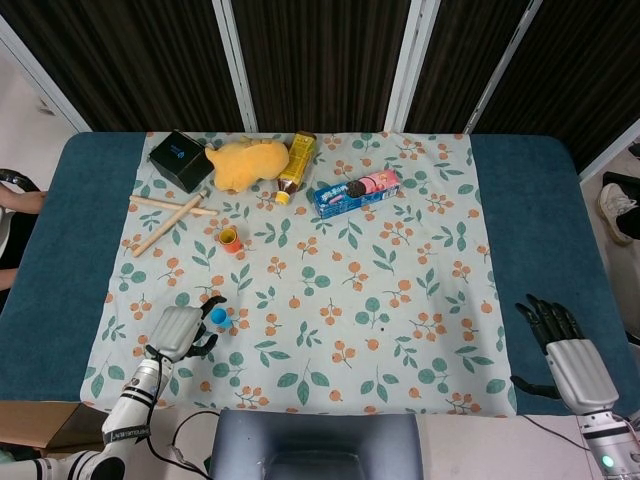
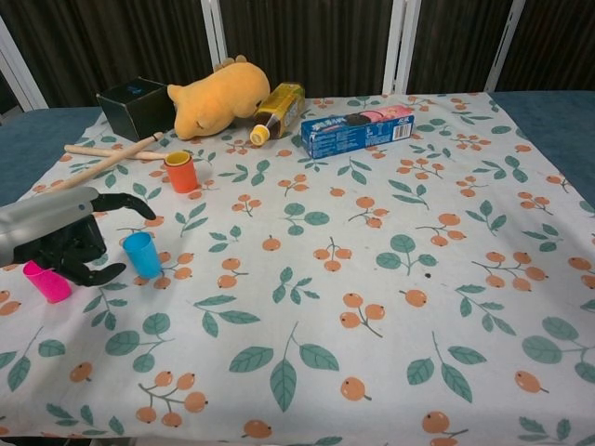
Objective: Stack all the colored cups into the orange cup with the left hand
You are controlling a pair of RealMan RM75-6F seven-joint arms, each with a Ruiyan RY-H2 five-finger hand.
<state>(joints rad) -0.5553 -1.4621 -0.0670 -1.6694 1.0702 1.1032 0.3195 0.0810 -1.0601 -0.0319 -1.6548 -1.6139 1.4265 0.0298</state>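
The left hand (image 2: 65, 243) sits low over the counter (image 1: 520, 200), near the front left edge of the flowery cloth (image 2: 390, 279). Its fingers (image 2: 125, 203) are spread and bent a little, and it holds nothing. The blue cup (image 2: 142, 255) stands upright just to the right of this hand, in the gap between its fingers and thumb, but I cannot tell if they touch it. The pink cup (image 2: 46, 282) stands just in front of the hand, partly hidden under it. The orange cup (image 2: 181, 172) stands upright farther back and a bit to the right, well apart from the hand. A yellow cup is inside it.

Two wooden sticks (image 2: 107, 158) lie behind the hand, left of the orange cup. Farther back are a black box (image 2: 135, 107), a yellow stuffed toy (image 2: 218, 96), a bottle (image 2: 277, 110) lying on its side, and a blue cookie box (image 2: 358, 132).

The right hand (image 1: 570, 355) shows only in the head view. It hovers far away over the blue part of the counter, off the cloth. Its fingers are straight and apart, and it holds nothing.
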